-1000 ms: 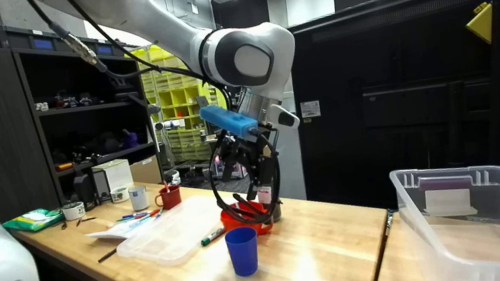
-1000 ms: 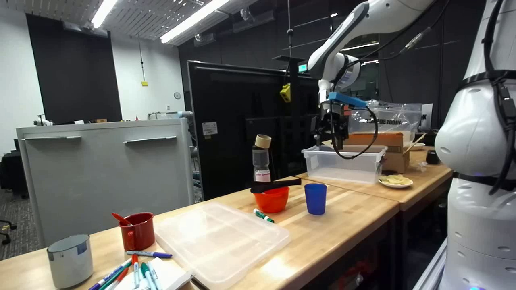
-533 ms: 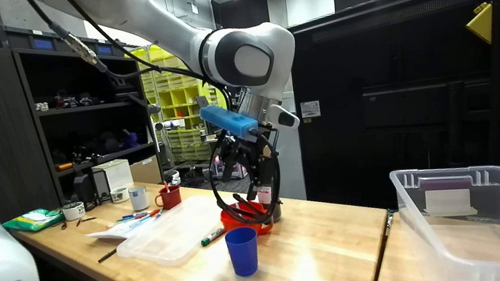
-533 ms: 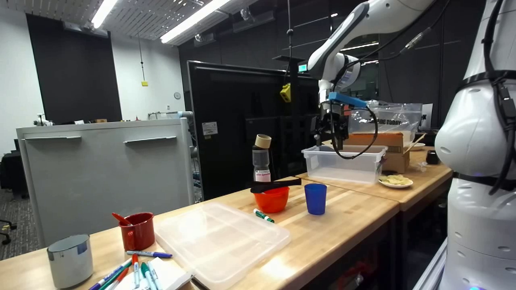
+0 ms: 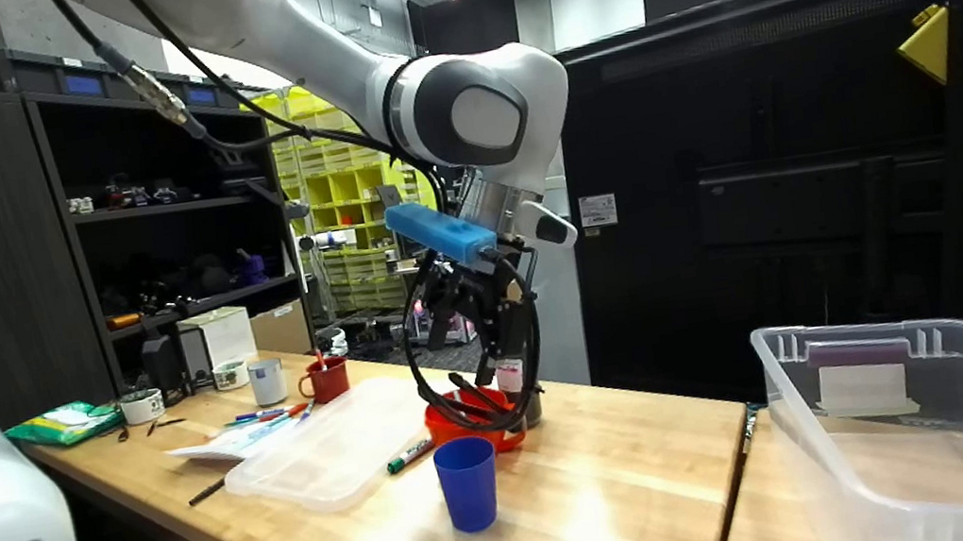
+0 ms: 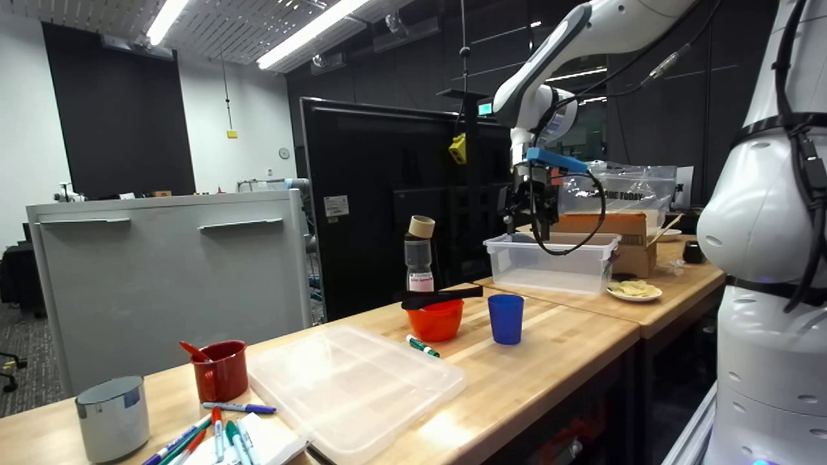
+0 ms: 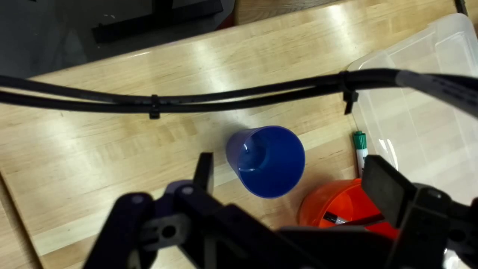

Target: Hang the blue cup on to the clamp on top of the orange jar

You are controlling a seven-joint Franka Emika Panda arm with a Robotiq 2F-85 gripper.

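Wrist view: hovers with jaws spread wide, looking into blue cup (image 7: 275, 162) near orange jar (image 7: 313, 203), topped in an exterior view by black clamp (image 6: 446, 296).

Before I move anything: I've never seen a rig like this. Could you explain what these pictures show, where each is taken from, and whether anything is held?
The machine is one white robot arm ending in a black gripper with two fingers. Two cameras stand outside the robot and watch from different places. The wrist view looks down from the arm's end, so there the fingers reach in from the bottom edge.

On the wooden table, an upright blue cup stands close to, but apart from, an orange jar. A black piece across the jar's top is probably your clamp. Nearby lie a green-capped marker and what looks like a clear plastic lid; a red mug is farther along.

Nothing is held: the fingers are spread, and the cup stands on the table, apart from them.
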